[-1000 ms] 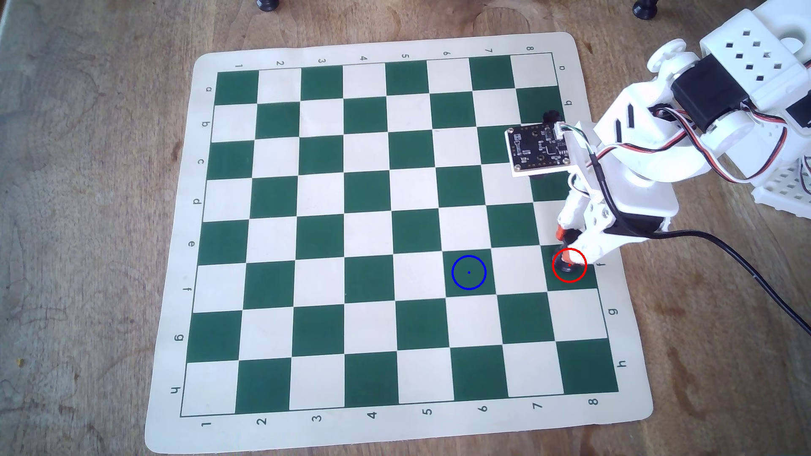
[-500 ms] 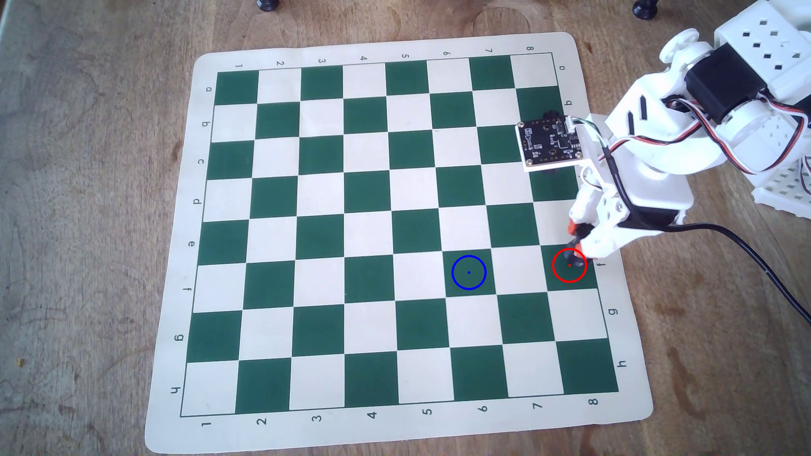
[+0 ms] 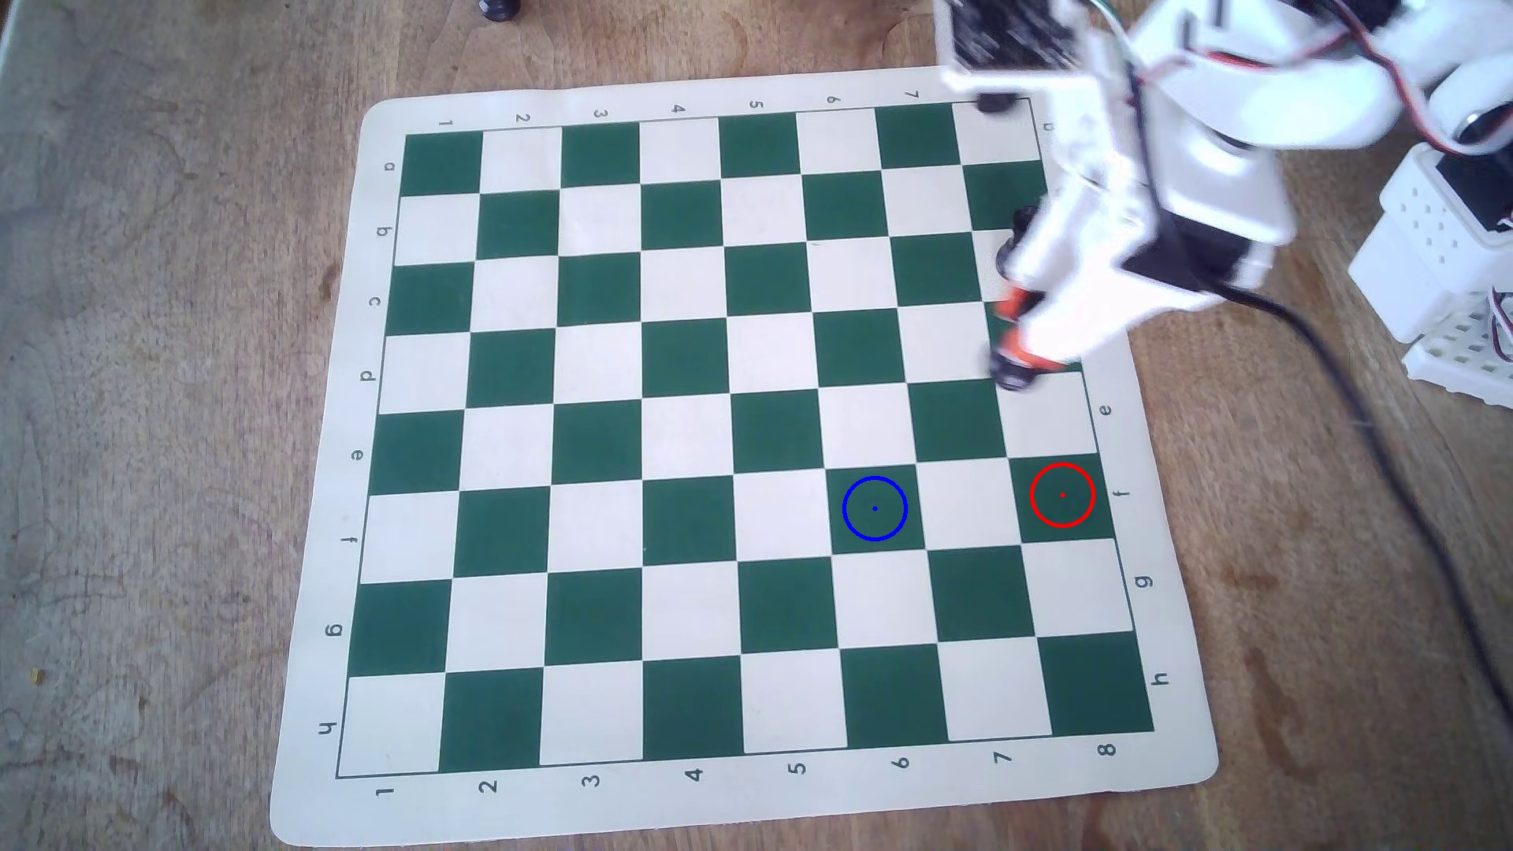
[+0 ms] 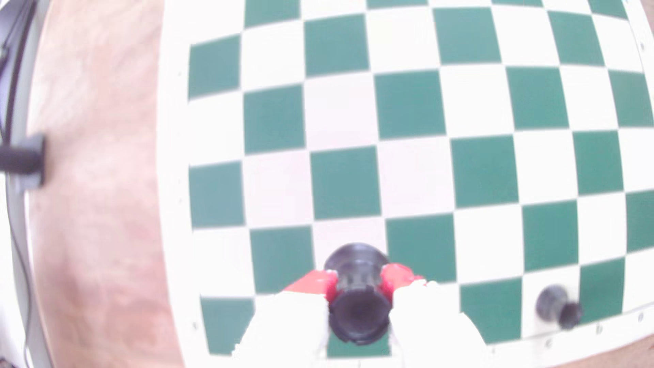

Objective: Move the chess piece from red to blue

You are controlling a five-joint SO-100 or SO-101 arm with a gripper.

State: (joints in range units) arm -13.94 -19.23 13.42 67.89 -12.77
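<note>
The chess piece [image 3: 1015, 376], a black rook, hangs above the board's right edge near row e, well above the red circle [image 3: 1062, 495], which is empty. My gripper [image 3: 1015, 334] is shut on its upper part with orange-red pads. In the wrist view the chess piece [image 4: 357, 311] sits between the red fingertips [image 4: 318, 283] of the gripper [image 4: 357, 283], its base toward the board. The blue circle [image 3: 874, 508] lies on a green square two columns left of red, with nothing on it.
A second black rook [image 4: 557, 308] stands near the board's edge, partly hidden by the arm in the overhead view [image 3: 1023, 221]. The chessboard mat [image 3: 327, 409] lies on a wooden table. A black cable [image 3: 1392, 491] trails off right. Another dark piece [image 3: 498, 8] stands beyond the mat.
The gripper has risen and swung toward the top of the overhead view, carrying the rook out of the red circle. The red circle now stands empty.
</note>
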